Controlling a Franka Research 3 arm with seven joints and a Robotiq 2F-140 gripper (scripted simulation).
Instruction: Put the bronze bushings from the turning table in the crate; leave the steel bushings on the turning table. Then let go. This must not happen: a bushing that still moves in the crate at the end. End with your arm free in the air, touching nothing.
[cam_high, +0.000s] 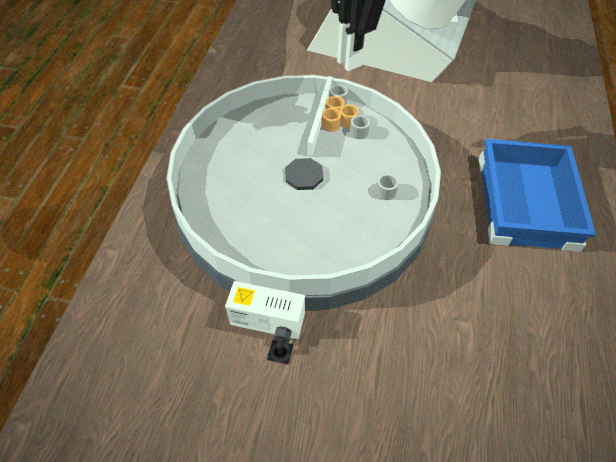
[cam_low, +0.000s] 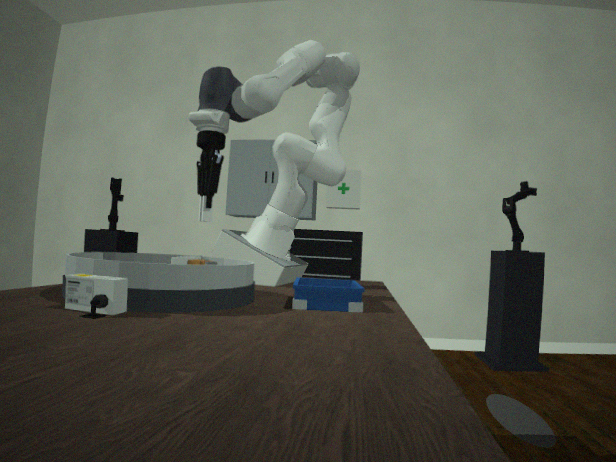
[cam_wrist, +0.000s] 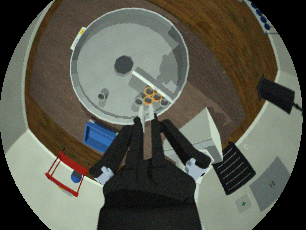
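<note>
Three bronze bushings stand in a cluster at the back of the round turning table, right of its white divider wall. Steel bushings stand beside them, and one stands apart at the right. The blue crate is empty, right of the table. My gripper is partly open and holds nothing. It hangs high above the back edge of the turning table, near the bronze cluster.
A dark hub sits at the turning table's centre. A white control box stands against its front rim. The robot base is just behind the table. Two small robot arms on pedestals stand farther off.
</note>
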